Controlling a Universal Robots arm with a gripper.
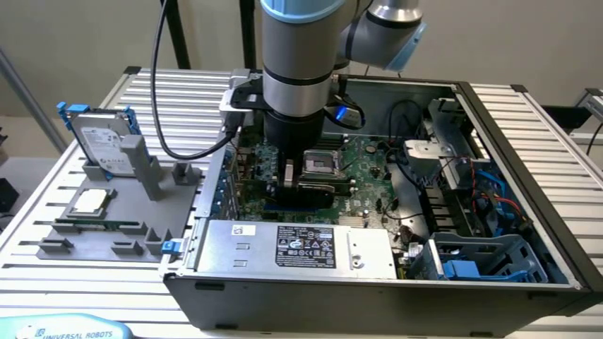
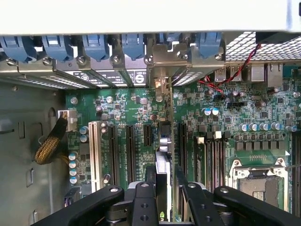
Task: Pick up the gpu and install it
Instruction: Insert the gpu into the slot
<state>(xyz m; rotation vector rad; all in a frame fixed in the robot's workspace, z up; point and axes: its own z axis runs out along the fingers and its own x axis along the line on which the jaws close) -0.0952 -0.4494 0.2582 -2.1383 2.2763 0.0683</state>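
The gripper (image 2: pixel 162 188) is down inside the open computer case (image 1: pixel 527 134), its black fingers (image 2: pixel 141 200) clenched on the gpu (image 2: pixel 162 160), which stands on edge between them, running up the middle of the wrist view to its silver bracket (image 2: pixel 162 56) at the case's rear wall. It sits over the motherboard (image 2: pixel 127 113) among the expansion slots, though whether it is seated in one I cannot tell. In the exterior view the arm (image 1: pixel 296 70) hides the card entirely, at upper centre of the frame.

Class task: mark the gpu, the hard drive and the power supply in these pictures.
gpu (image 2: pixel 162 162), wrist view, top edge between the fingers.
hard drive (image 1: pixel 102 145), exterior view, silver face.
power supply (image 1: pixel 296 247), exterior view, label.
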